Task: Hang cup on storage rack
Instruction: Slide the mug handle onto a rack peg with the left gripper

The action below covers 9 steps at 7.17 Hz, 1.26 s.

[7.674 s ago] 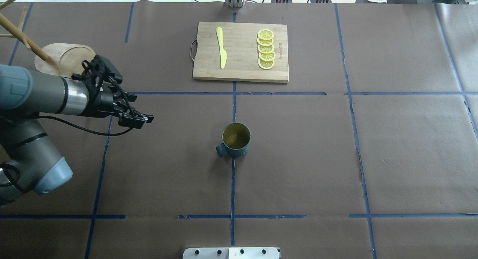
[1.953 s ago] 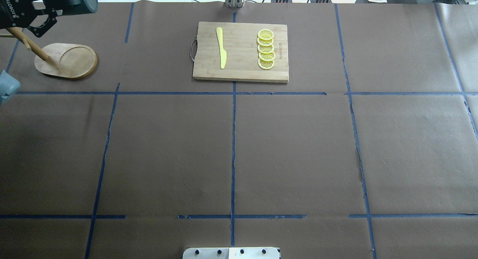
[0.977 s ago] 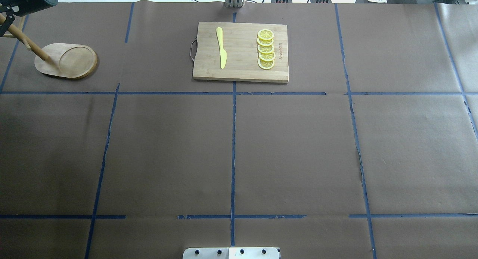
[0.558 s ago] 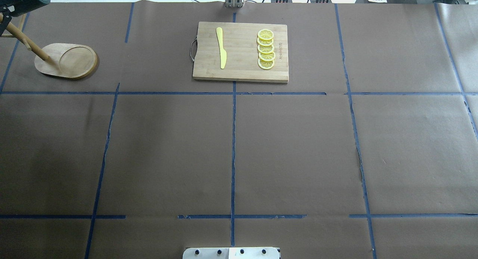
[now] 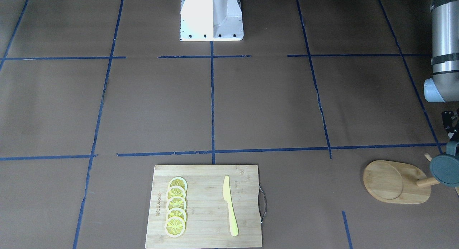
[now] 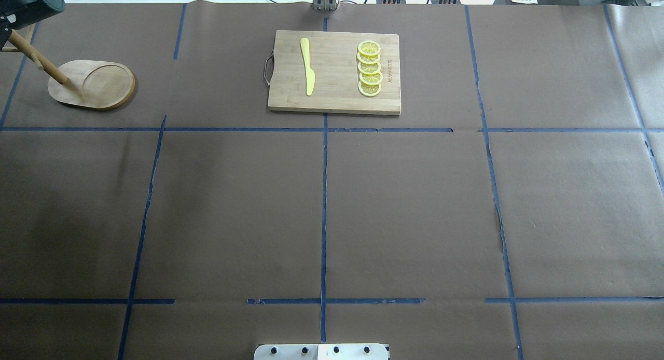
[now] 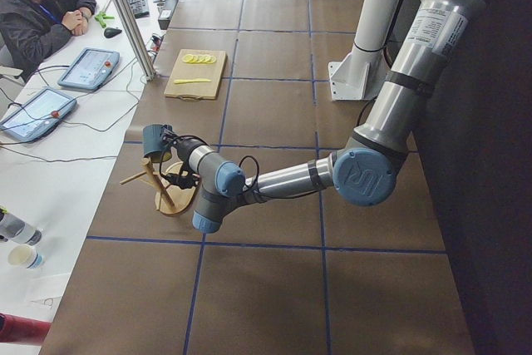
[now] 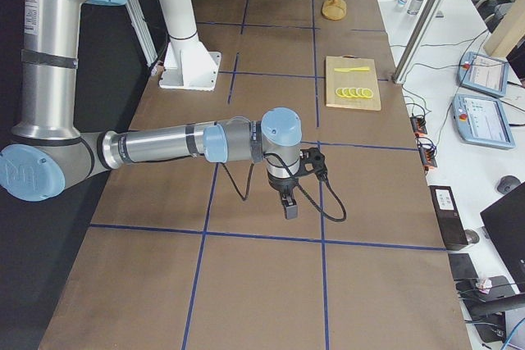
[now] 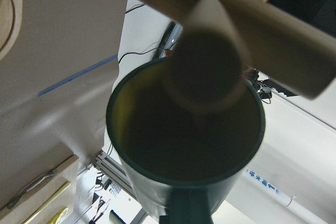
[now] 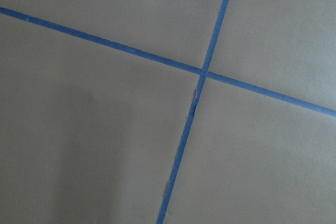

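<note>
Whereas the dark teal-grey ribbed mug [image 6: 37,4] with its yellow-olive inside stood on the brown paper well apart from the light wooden peg rack [image 6: 91,85] several seconds earlier, it now hangs in the air at the top of that rack's pole. It lies on its side. Over the last second it has crept a little further past the pole, away from the rack's oval base. The left gripper [image 7: 172,152], which was empty and spread beside the base back then, now carries the mug. Its fingers are mostly hidden behind it.

From the left wrist, the mug's mouth [image 9: 157,145] faces the lens with the handle downward. The blurred pole end and pegs cross in front, and whether wood and mug touch cannot be told.

The rectangular bamboo cutting board [image 6: 334,103], far from the rack, has not moved.

Seen from the rack's end of the table, the left arm drops from the shoulder to a low elbow. Its forearm runs level toward the rack, with the wrist folded just beside the base.

The right arm lies low and level far from the rack. The right gripper [image 8: 289,202] points straight down at the paper, and whether it is spread or closed cannot be told.
</note>
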Tool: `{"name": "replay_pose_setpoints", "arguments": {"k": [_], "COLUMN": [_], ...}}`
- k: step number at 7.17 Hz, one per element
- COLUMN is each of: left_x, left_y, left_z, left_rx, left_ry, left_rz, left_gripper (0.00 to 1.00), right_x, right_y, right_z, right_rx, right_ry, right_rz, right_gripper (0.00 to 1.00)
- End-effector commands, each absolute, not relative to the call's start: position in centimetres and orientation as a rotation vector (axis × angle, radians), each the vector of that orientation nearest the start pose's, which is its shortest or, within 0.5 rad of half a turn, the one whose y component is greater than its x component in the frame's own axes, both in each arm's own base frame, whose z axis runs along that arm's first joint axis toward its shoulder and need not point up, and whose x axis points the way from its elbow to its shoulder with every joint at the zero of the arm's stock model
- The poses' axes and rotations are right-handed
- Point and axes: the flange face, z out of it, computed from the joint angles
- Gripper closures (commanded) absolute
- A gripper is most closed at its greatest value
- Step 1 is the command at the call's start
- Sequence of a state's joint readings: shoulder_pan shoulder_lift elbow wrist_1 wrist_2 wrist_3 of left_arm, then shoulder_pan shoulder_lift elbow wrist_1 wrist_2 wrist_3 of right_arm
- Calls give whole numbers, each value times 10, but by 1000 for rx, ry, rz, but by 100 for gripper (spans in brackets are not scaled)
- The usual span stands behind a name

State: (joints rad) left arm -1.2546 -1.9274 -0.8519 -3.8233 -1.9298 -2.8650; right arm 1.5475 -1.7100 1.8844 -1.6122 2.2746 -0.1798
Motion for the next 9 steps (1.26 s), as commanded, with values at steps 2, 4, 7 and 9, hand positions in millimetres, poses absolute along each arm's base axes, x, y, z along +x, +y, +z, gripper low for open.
{"name": "replay_pose_setpoints", "arguments": {"k": [2,4,7,9], "left_x": [84,84,87,87], "left_y": [-567,-567,-565,-556], "left_z": [592,593,579,549], "left_rx": [-326,-330,-349,-309], "left_ry": [2083,2081,2091,2086], "left_rz": [-1368,-1371,-1313,-1130], "left_gripper": [1,0,0,0], "right_x": [59,59,58,58], "right_y": [-437,-437,-438,-437], "right_z": [574,575,574,576], "right_rx": [189,187,181,178], "right_ry": [-691,-691,-692,-689], "right_rz": [-243,-241,-229,-228], "right_gripper": [0,0,0,0]}}
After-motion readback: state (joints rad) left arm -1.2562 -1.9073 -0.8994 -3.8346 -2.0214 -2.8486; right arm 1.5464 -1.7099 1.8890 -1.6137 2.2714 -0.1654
